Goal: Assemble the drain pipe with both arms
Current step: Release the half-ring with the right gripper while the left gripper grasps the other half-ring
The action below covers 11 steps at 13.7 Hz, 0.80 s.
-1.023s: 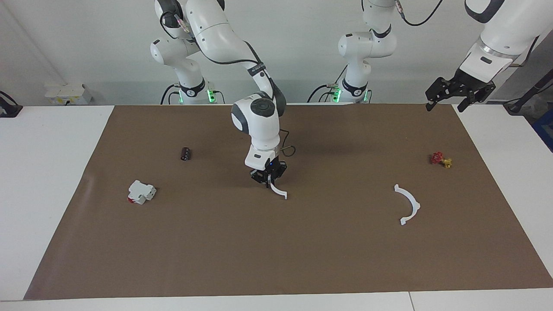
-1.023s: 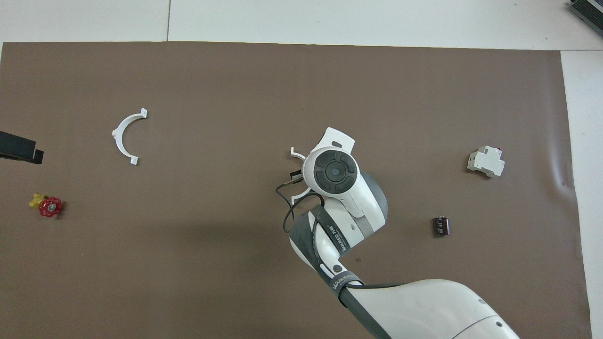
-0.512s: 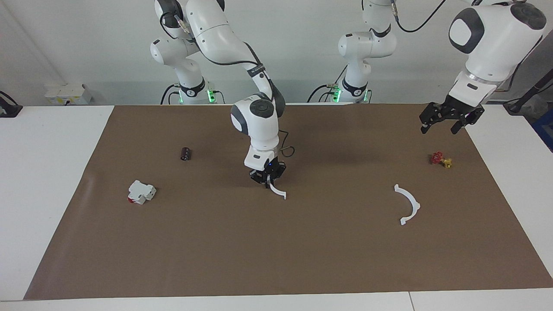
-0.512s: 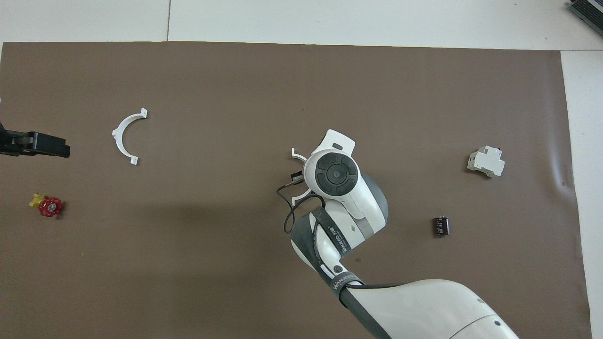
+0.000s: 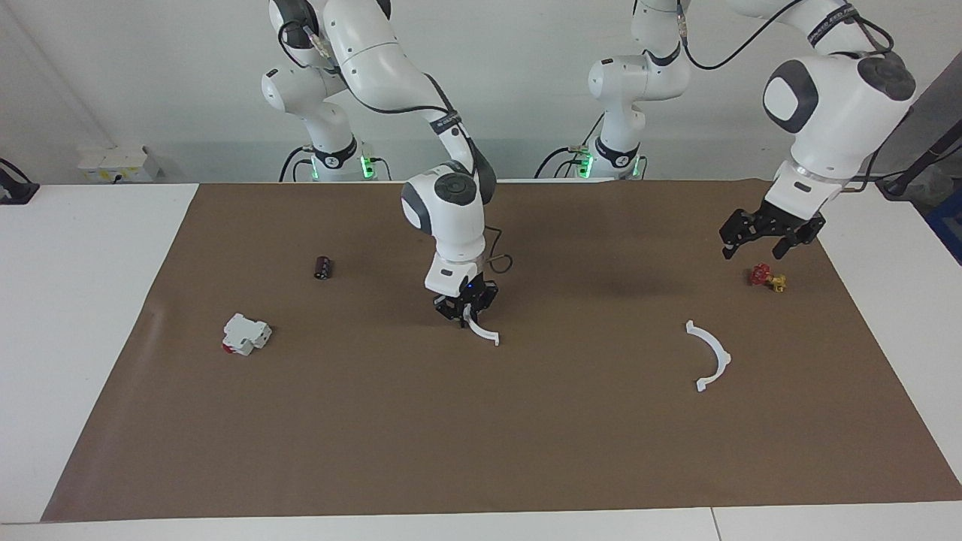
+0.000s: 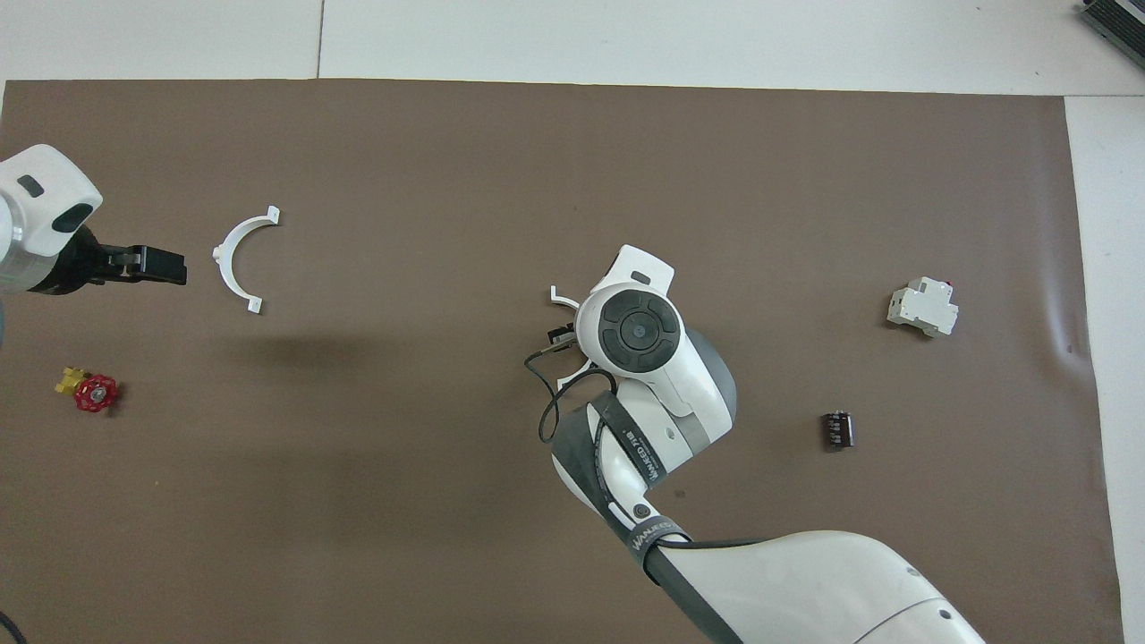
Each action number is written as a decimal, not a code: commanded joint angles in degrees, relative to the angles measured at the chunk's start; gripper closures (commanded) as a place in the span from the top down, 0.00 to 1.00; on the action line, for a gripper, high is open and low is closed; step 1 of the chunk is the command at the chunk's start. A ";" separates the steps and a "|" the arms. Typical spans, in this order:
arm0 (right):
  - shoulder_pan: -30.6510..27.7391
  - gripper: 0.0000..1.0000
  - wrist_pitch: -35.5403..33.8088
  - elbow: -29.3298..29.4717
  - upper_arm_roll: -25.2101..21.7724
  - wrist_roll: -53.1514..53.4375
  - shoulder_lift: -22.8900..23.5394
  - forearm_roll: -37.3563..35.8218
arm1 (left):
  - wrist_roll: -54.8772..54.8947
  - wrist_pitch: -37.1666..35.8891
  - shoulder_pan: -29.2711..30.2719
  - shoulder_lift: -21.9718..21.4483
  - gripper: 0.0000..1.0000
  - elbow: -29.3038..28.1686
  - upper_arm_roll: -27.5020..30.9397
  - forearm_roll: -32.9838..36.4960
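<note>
Brown paper is covering most of the white table (image 5: 90, 315), with a plain pale wall rising past the arms' bases.

Over the last second the left gripper (image 5: 760, 239) is coming down and inward from above the table's edge at the left arm's end; it is now hanging in the air over the paper, just short of the free half-ring, with its fingers spread apart. Judged from that course, it is heading for the free half-ring (image 5: 710, 355), which is not yet touched, so the joining step cannot yet begin.

The right gripper (image 5: 467, 308) is hardly shifting in that time. It is staying low at the middle of the paper, opening its fingers to let go of the other half-ring (image 5: 485, 331) at its middle, both ends sticking out from the gripper; whether the half-ring is touching the surface cannot be told.

Both halves of the drain pipe are thin white plastic arcs with small tabs at the ends. They are lying well apart, the free one flat on the paper toward the left arm's end.

Unrelated items: a white blocky part with a red end (image 5: 245, 334) and a small dark cylinder (image 5: 323, 267), both toward the right arm's end.
</note>
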 commanded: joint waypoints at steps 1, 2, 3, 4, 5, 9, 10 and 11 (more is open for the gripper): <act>-1.58 1.00 0.08 0.12 -0.03 1.82 -3.22 -0.83 | 0.28 4.89 0.65 3.47 1.00 -0.97 -0.45 -0.33; -2.98 1.00 -0.97 0.12 -0.12 1.82 -4.63 -0.83 | 0.37 6.72 0.56 4.79 1.00 -0.97 -0.45 -0.33; -4.90 1.00 -1.85 0.21 -0.12 1.82 -6.12 -0.74 | 0.37 8.57 0.47 6.11 1.00 -0.88 -0.53 -0.33; -6.75 1.00 -2.99 0.21 -0.12 1.82 -7.96 -0.74 | 0.63 10.33 0.47 8.12 1.00 -0.44 -0.54 -0.50; -8.68 1.00 -4.74 0.38 -0.12 1.82 -9.55 -0.74 | 0.63 11.65 0.30 9.79 1.00 -0.01 -0.54 -0.50; -15.72 1.00 -14.66 5.81 -0.73 1.82 -12.46 -0.74 | 0.63 17.37 0.47 15.08 1.00 1.40 -0.62 -0.59; -17.56 1.00 -16.95 6.96 -0.83 1.82 -13.25 -0.83 | 0.72 17.81 0.65 16.13 1.00 2.28 -0.62 -0.59; -19.67 1.00 -19.15 7.67 -0.83 1.73 -14.21 -0.83 | 0.72 17.90 0.73 17.27 0.99 2.98 -0.62 -0.59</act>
